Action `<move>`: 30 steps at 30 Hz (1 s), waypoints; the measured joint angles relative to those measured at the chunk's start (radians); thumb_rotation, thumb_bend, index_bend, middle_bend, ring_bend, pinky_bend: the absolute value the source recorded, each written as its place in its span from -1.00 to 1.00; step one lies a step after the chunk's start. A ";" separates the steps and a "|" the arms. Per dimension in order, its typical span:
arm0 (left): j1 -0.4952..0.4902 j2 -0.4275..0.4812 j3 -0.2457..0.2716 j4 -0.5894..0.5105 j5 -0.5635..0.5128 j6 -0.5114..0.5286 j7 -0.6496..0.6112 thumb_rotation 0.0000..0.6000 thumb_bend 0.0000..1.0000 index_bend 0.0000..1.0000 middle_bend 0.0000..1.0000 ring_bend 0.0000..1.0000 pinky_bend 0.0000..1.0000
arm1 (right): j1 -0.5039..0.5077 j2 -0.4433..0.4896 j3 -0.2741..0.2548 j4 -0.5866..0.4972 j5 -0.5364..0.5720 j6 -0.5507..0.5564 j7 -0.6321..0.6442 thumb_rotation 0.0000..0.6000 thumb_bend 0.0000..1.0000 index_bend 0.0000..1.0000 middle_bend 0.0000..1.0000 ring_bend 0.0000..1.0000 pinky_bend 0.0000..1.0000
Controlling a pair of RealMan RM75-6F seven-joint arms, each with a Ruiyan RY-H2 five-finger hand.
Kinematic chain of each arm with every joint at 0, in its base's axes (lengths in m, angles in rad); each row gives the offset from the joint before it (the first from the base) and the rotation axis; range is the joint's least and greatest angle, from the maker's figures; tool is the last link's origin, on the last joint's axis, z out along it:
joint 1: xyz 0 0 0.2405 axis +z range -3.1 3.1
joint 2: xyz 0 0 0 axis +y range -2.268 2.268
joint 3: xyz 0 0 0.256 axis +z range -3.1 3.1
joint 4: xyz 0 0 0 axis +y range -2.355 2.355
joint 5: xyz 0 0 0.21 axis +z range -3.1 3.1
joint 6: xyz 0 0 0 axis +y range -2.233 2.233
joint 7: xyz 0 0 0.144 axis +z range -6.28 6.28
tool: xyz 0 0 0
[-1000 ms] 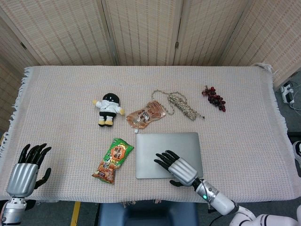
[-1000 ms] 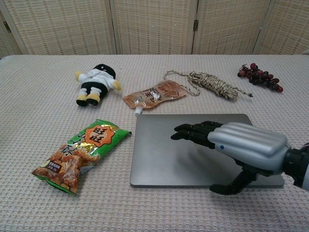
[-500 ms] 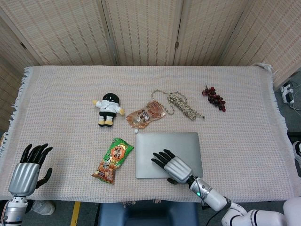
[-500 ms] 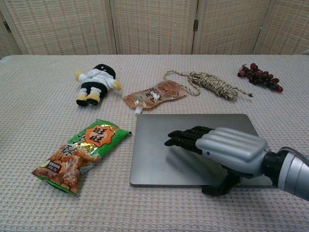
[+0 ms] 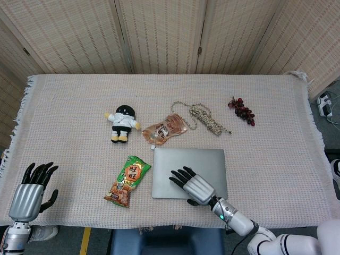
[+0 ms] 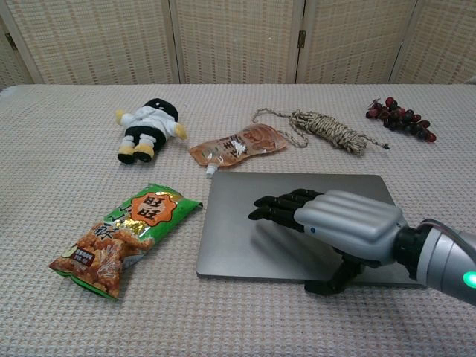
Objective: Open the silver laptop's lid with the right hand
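Woven cloth covers the table [image 5: 276, 159], where the closed silver laptop [image 6: 238, 238] lies near the front edge. Over it, the right hand [image 6: 342, 227] spreads empty, thumb at the front rim. The thumb may push the whole machine instead of lifting the lid. Nearby, the snack bag [image 6: 123, 238] crowds its left side; the left hand [image 5: 29, 194] hangs open, well apart.

A flat silver laptop [image 5: 189, 172], lid down, lies on the beige woven cloth surface [image 5: 276, 159]. The right hand [image 5: 191, 185], silver-backed with black fingers, rests over its near edge. The left hand [image 5: 31, 192] hovers at the near left corner, fingers apart. A green snack bag [image 5: 128, 181] lies just left of the laptop.
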 measured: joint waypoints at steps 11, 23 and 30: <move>-0.001 -0.007 -0.001 0.019 -0.005 -0.006 -0.018 1.00 -0.08 -0.64 -0.71 -0.72 -1.00 | 0.016 -0.003 0.001 -0.007 0.035 -0.002 -0.051 1.00 -0.25 -1.00 -1.00 -1.00 -1.00; -0.004 -0.016 0.000 0.033 -0.005 -0.010 -0.030 1.00 -0.08 -0.65 -0.71 -0.72 -1.00 | 0.027 0.000 0.003 -0.021 0.062 0.006 -0.095 1.00 -0.07 -1.00 -1.00 -1.00 -1.00; -0.005 -0.022 -0.003 0.045 -0.011 -0.014 -0.044 1.00 -0.08 -0.65 -0.71 -0.72 -1.00 | 0.030 -0.014 0.011 -0.014 0.063 0.036 -0.188 1.00 0.16 -1.00 -1.00 -1.00 -1.00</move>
